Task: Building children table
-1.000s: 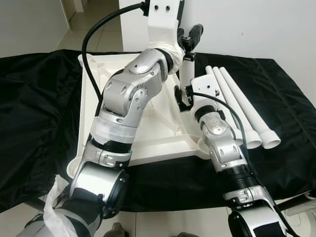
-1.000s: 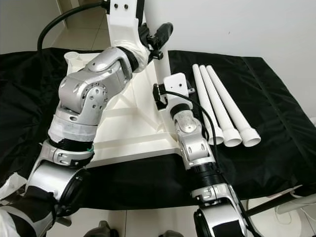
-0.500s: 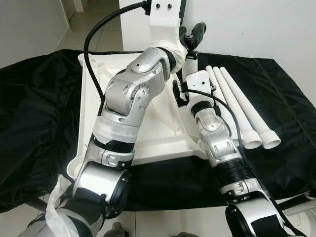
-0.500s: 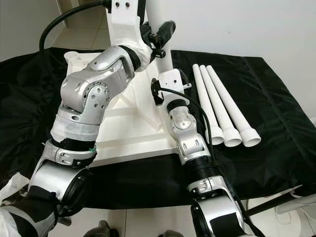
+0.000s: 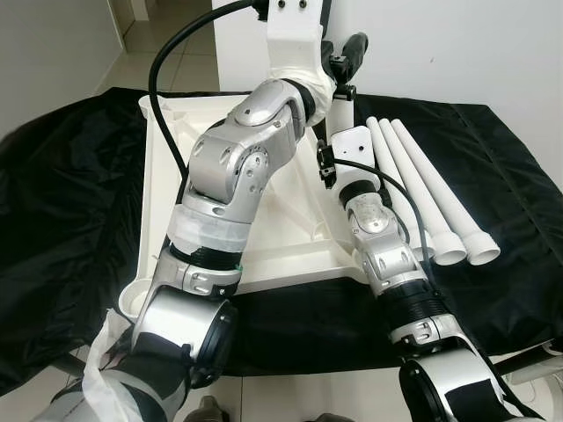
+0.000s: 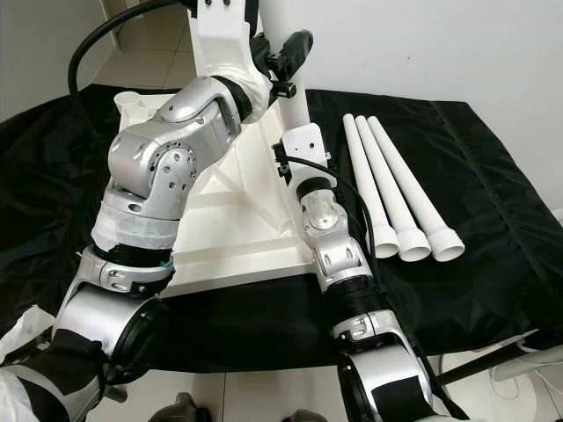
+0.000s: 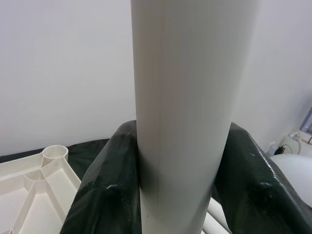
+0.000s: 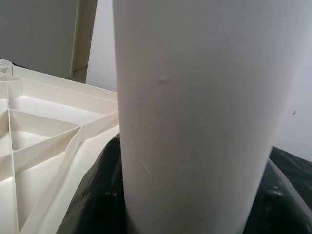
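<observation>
The white children's table top (image 5: pixel 281 259) lies upside down on a black cloth, ribs facing up. One white leg (image 6: pixel 295 110) stands upright at its near right corner. My left gripper (image 5: pixel 347 57) is shut on the leg high up; the black fingers (image 7: pixel 105 187) press on both sides of the leg (image 7: pixel 187 112). My right gripper (image 5: pixel 327 163) is shut on the same leg (image 8: pixel 195 112) lower down, near the table top's corner, with its fingers (image 8: pixel 97 200) around the tube. Three more white legs (image 5: pixel 427 185) lie side by side on the cloth to the right.
The black cloth (image 5: pixel 70 193) covers the whole work surface. A white wall (image 5: pixel 457 44) stands just behind the far edge. Tiled floor (image 5: pixel 154 53) shows at the far left. A black cable (image 5: pixel 163 79) loops over the left arm.
My right gripper has shifted a little farther away and up along the upright leg. The left arm has risen slightly with the leg still held.
</observation>
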Tool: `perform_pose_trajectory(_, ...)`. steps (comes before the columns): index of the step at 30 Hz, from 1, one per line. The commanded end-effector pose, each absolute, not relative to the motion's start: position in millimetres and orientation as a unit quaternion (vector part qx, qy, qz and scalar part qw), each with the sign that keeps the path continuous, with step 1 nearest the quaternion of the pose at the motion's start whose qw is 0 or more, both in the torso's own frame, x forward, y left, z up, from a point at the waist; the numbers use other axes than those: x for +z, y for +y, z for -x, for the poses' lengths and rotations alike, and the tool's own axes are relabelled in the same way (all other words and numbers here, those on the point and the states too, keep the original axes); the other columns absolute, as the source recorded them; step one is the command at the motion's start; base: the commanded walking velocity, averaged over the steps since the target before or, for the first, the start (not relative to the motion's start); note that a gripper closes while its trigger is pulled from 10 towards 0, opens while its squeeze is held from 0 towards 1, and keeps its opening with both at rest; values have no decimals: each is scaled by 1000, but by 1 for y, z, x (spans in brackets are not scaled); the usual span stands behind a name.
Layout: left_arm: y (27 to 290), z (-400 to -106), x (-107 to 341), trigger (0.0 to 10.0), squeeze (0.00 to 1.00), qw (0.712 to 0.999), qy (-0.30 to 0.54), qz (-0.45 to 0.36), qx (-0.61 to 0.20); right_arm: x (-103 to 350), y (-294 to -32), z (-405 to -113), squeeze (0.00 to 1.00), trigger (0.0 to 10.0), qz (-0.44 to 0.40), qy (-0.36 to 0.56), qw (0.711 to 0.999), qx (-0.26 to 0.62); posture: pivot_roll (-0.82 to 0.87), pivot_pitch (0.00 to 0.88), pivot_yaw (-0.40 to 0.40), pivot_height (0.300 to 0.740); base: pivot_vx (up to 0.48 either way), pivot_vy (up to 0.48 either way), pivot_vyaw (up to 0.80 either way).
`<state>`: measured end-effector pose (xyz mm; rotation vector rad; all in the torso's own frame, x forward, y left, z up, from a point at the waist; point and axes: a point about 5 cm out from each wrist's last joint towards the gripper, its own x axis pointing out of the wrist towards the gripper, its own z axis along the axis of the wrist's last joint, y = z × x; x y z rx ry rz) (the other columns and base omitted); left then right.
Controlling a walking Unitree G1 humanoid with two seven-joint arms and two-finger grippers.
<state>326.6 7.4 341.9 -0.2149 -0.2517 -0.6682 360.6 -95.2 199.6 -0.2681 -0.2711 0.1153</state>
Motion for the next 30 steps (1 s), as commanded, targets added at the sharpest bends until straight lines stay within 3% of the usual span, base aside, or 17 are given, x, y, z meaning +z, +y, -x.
perform_pose_trajectory(1, 2, -321, 352, 10000, 0, 922, -143, 94, -348, 199, -96, -363, 0, 10000, 128, -130, 982, 51, -49, 0, -8, 740, 0, 0, 0)
perform_pose_trajectory(7, -3, -316, 354, 10000, 0, 914, -153, 80, -366, 199, -96, -364, 0, 10000, 123, -128, 983, 47, -49, 0, -8, 740, 0, 0, 0)
perform_pose_trajectory(8, -3, -315, 354, 10000, 706, 912, -155, 84, -371, 199, -96, -364, 0, 10000, 121, -128, 983, 46, -50, 0, -8, 740, 0, 0, 0)
perform_pose_trajectory(9, -3, -315, 354, 10000, 706, 912, -155, 84, -371, 199, -96, -364, 0, 10000, 121, -128, 983, 46, -50, 0, -8, 740, 0, 0, 0)
perform_pose_trajectory(10, -5, -314, 353, 10000, 1000, 907, -156, 92, -380, 199, -96, -364, 0, 10000, 120, -128, 984, 45, -50, 0, -8, 740, 0, 0, 0)
perform_pose_trajectory(15, -7, -309, 354, 10000, 1000, 895, -170, 96, -400, 200, -100, -365, 0, 10000, 106, -123, 986, 34, -51, 0, -10, 740, 0, 0, 0)
perform_pose_trajectory(16, -7, -307, 356, 10000, 294, 893, -177, 96, -402, 200, -101, -366, 0, 10000, 103, -123, 987, 31, -51, 0, -10, 740, 0, 0, 0)
perform_pose_trajectory(19, -7, -306, 356, 10000, 294, 892, -182, 96, -403, 201, -101, -366, 0, 10000, 101, -123, 987, 29, -49, 0, -12, 740, 0, 0, 0)
perform_pose_trajectory(20, -7, -303, 357, 10000, 0, 888, -189, 99, -408, 201, -102, -366, 0, 10000, 100, -122, 987, 27, -50, 0, -12, 740, 0, 0, 0)
perform_pose_trajectory(25, -7, -295, 360, 10000, 0, 875, -203, 125, -420, 201, -108, -366, 0, 10000, 76, -119, 990, 11, -51, 0, -13, 740, 0, 0, 0)
perform_pose_trajectory(30, -9, -302, 344, 10000, 0, 893, -167, 139, -394, 199, -120, -364, 0, 10000, 26, -117, 993, -9, -55, 0, -13, 740, 0, 0, 0)
